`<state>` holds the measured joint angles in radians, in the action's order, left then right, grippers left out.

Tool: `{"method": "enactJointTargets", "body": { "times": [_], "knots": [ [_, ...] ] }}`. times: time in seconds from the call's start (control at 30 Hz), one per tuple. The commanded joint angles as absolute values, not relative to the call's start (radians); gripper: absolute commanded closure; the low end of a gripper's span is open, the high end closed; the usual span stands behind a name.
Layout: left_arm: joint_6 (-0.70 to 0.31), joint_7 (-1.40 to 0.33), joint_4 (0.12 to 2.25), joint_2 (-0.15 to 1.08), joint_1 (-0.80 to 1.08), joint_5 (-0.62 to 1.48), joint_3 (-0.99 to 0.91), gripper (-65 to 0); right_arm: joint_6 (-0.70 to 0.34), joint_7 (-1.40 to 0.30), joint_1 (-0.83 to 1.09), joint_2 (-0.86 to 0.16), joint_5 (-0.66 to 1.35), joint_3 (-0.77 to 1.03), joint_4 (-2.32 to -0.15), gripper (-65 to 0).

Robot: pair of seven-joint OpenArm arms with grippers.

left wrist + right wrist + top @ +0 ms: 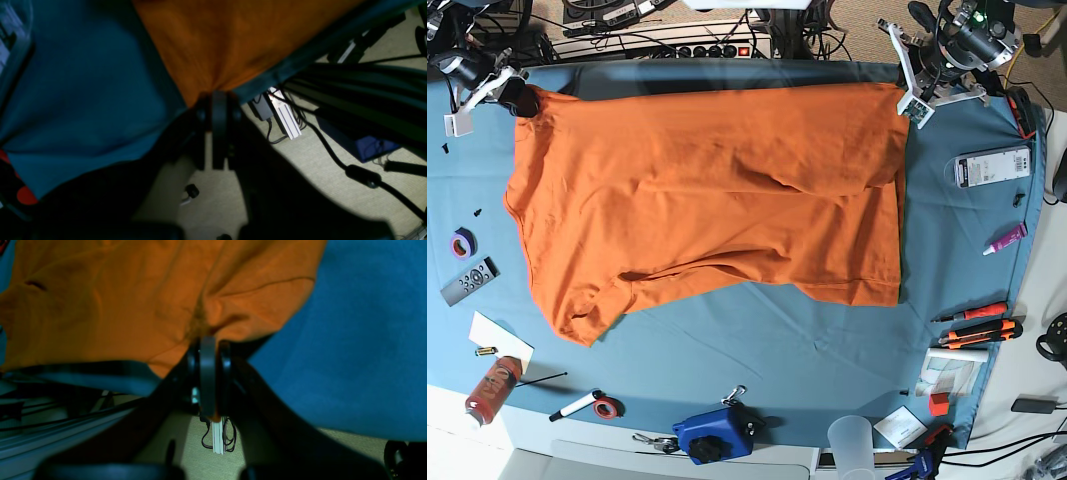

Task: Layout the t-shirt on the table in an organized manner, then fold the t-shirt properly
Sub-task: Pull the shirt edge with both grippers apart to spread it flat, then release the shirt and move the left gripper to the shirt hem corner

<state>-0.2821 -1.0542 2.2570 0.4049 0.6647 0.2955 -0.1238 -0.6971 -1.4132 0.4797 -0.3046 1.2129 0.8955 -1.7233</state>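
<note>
- While both arms hold it at the far edge, the plain bright orange short-sleeved t-shirt [717, 190] lies spread over the upper middle of the base view, on the wide table under its teal-blue cloth [827, 350].
- The left gripper [218, 100] sits at the upper right of the base view, its jaws pressed together on a pinch of orange fabric at the shirt's corner, right by the table edge.
- The right gripper [207, 341] sits at the upper left, likewise clamped on a bunched fold of the shirt near the edge.
- To my eye this is the laying-out step: the top edge looks pulled straight between the two grips, while folding has not begun.
- Along the lower edge the cloth looks uneven; a sleeve [587, 310] juts out at the lower left, and creases cross the middle.
- Next, I judge, the grips need releasing without dragging the shirt off the far edge, then the lower hem and sleeve need smoothing before any fold.
- Small tools and markers [975, 325] at the right stand well apart from the shirt.
</note>
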Motion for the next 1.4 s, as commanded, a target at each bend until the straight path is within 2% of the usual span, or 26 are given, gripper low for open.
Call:
{"method": "enactJointTargets", "body": {
  "times": [0.0, 0.03, 0.1, 0.17, 0.27, 0.43, 0.57, 0.73, 0.93, 1.07, 1.37],
  "knots": [
    [-0.282, -1.047, 2.271, 0.413, 0.670, 0.287, -0.130, -5.7, -0.698, -1.396, 0.483, -0.330, 1.234, 0.904, -1.739, 0.0],
    [-0.282, -1.049, 2.271, 0.413, 0.671, 0.287, -0.130, -13.6, -0.698, -1.396, 0.486, -0.333, 1.235, 0.904, -1.739, -1.2],
    [-0.269, -1.072, 2.271, 0.413, 0.670, 0.287, -0.130, -27.9, -0.698, -1.396, 0.496, -0.346, 1.246, 0.904, -1.739, -10.9],
    [-0.226, -1.119, 2.272, 0.413, 0.670, 0.287, -0.130, -34.2, -0.698, -1.396, 0.514, -0.369, 1.263, 0.904, -1.739, -19.9],
    [-0.202, -1.182, 2.299, 0.413, 0.672, 0.288, -0.130, -34.3, -0.698, -1.396, 0.532, -0.422, 1.287, 0.915, -1.739, -21.5],
    [-0.191, -1.088, 2.356, 0.413, 0.662, 0.287, -0.130, -34.3, -0.698, -1.396, 0.505, -0.479, 1.420, 1.016, -1.740, -21.5],
    [-0.178, -0.947, 2.356, 0.413, 0.593, 0.280, -0.130, -34.1, -0.698, -1.396, 0.398, -0.482, 1.415, 1.103, -1.740, -21.5],
    [-0.186, -0.892, 2.356, 0.413, 0.429, 0.280, -0.128, -31.5, -0.698, -1.396, 0.269, -0.489, 1.293, 1.070, -1.739, -21.5],
    [-0.321, -0.817, 2.142, 0.413, 0.219, 0.321, -0.128, -31.5, -0.698, -1.306, 0.179, -0.511, 0.997, 0.870, -1.739, -21.5],
    [-0.409, -0.811, 1.971, 0.413, 0.063, 0.397, -0.126, -31.5, -0.698, -1.220, 0.136, -0.510, 0.884, 0.726, -1.739, -21.5],
    [-0.417, -0.823, 1.541, 0.413, -0.239, 0.488, -0.126, -31.5, -0.645, -1.158, 0.114, -0.509, 0.743, 0.564, -1.739, -21.5]
  ]
}}
